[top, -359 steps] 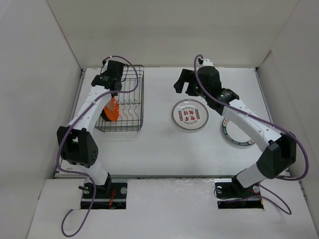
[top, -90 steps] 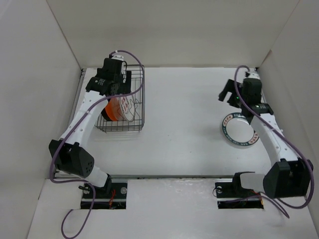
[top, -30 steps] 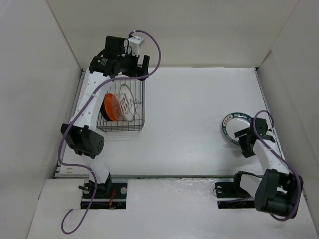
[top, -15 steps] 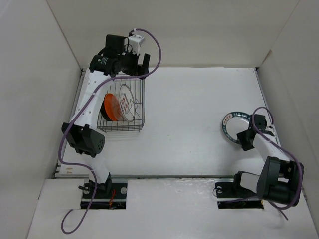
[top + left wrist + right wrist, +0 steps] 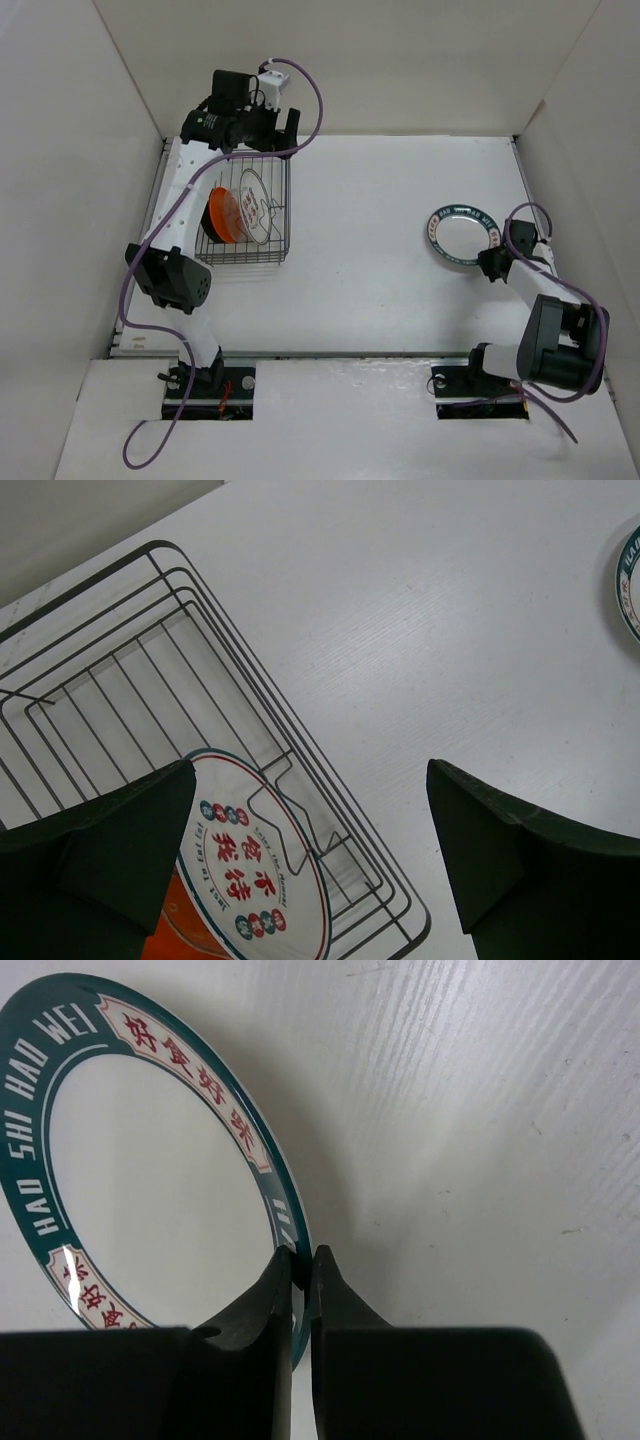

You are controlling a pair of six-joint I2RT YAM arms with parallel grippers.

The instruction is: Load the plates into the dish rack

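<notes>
The dish rack (image 5: 286, 200) stands at the far left. An orange plate (image 5: 222, 214) and a white plate with red characters (image 5: 257, 205) stand on edge in it. My left gripper (image 5: 285, 125) hovers open over the rack's far end. In the left wrist view its fingers frame the rack (image 5: 300, 740), the red-character plate (image 5: 250, 870) and the orange plate (image 5: 175, 935). At the right, the white plate with a green patterned rim (image 5: 460, 235) has my right gripper (image 5: 488, 262) shut on its near-right rim. The right wrist view shows both fingers (image 5: 303, 1255) pinching that rim (image 5: 150, 1190).
White walls enclose the table on the left, back and right. The right arm is folded low, close to the right wall. The green-rimmed plate's edge (image 5: 630, 590) shows at the right border of the left wrist view.
My right gripper has closed on the green-rimmed plate's rim, and the plate has shifted left and away from its earlier spot. The left arm has moved up and its gripper has opened.
</notes>
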